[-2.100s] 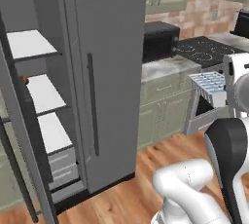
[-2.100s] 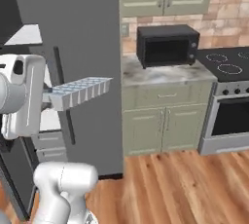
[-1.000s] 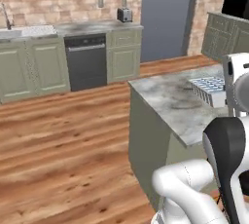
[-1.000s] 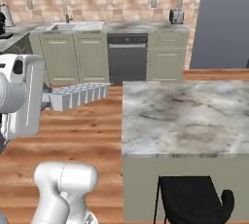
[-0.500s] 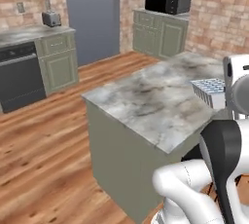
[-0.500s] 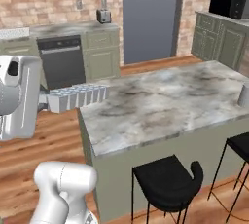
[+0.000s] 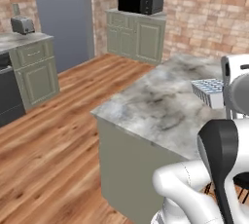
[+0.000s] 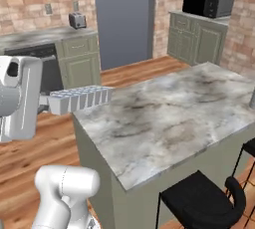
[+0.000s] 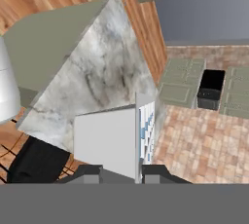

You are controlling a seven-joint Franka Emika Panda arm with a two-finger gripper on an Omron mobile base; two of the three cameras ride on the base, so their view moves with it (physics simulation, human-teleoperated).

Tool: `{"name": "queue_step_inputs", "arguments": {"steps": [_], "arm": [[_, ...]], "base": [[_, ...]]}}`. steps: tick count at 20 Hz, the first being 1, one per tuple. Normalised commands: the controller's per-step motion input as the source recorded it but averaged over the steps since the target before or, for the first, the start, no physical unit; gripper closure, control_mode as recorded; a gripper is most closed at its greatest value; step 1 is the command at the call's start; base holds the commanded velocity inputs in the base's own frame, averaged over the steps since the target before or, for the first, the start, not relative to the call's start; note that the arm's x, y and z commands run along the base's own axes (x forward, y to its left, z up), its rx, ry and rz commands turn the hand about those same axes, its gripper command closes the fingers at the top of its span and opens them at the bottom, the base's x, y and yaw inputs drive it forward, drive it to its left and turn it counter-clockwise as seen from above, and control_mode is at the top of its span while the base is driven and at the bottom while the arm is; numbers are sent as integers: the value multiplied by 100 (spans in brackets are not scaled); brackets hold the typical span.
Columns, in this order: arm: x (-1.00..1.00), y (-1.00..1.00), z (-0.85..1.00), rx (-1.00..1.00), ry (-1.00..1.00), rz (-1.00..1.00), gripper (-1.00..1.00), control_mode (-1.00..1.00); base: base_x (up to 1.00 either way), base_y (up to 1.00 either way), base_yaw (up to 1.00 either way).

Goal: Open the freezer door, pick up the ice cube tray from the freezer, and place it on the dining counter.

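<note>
Jaws (image 9: 121, 170) clamped on the ice cube tray (image 8: 79, 98), gripping one short end, w/ the tray sticking out level from the hand; in the right base view the tray hangs in the air just off the near corner of the dining counter (image 8: 164, 118), its far end about level w/ the counter edge, not resting on the marble as far as can be told; in the left base view the tray (image 7: 208, 91) shows beside the white wrist, above the marble top (image 7: 160, 106); in the hand view the tray (image 9: 112, 140) is seen edge-on, a pale flat underside w/ blue-white cells along one side, the two dark finger tips (image 9: 87, 172) at its base; the marble counter (image 9: 97, 67) spreads beyond it, sage-green base below; black stool (image 8: 199, 200) tucked at the counter's long side in the right base view; behind, a tall plain grey door (image 8: 124, 19) against the brick wall, green cabinets (image 8: 79, 63) w/ a small toaster (image 8: 76, 20) on their top, a dark dishwasher front (image 8: 47, 71) beside them; black microwave (image 8: 206, 1) on a green cabinet run to the right; wood plank floor (image 7: 53, 145) between the counter and the cabinets; microwave (image 7: 141, 0) also shows in the left base view, far side of the room.
</note>
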Motion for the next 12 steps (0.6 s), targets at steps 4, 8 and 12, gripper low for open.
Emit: {"name": "queue_step_inputs", "arguments": {"steps": [4,8,12], "arm": [[0,0,0,0,0,0,100,100],[0,0,0,0,0,0,100,100],[0,0,0,0,0,0,100,100]], "base": [[6,65,-46],[9,56,-46],[16,51,-45]]}}
